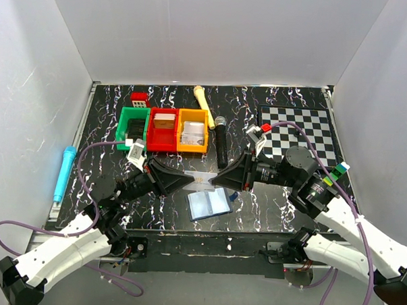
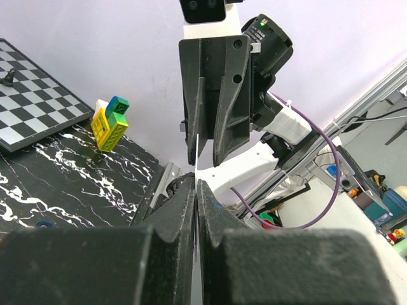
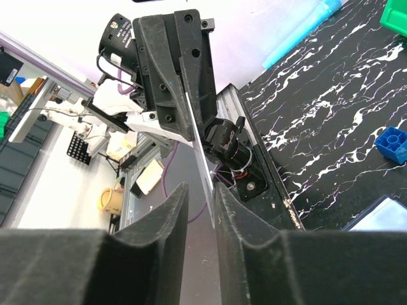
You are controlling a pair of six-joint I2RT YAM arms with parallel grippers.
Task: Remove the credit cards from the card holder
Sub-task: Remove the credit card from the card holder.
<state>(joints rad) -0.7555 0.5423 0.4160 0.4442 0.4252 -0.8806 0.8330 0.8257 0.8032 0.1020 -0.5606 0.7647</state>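
The card holder (image 1: 210,204) lies open on the black marbled table, its pale blue-grey inner faces up; one corner shows in the right wrist view (image 3: 381,215). A thin whitish credit card (image 1: 204,175) hangs edge-on above the table between the two grippers. My left gripper (image 2: 196,184) is shut on one end of the card (image 2: 197,160). Facing it, my right gripper (image 3: 200,190) straddles the other end of the card (image 3: 200,149). The card rests against the right-hand finger (image 3: 238,216), with a gap left to the other finger. No other cards can be made out in the holder.
Green (image 1: 133,126), red (image 1: 162,128) and orange (image 1: 192,130) bins stand behind the grippers. A black microphone (image 1: 221,141) and a chessboard (image 1: 299,133) lie to their right. A small blue brick (image 1: 233,195) sits beside the card holder. A light-blue microphone (image 1: 63,173) lies at the left edge.
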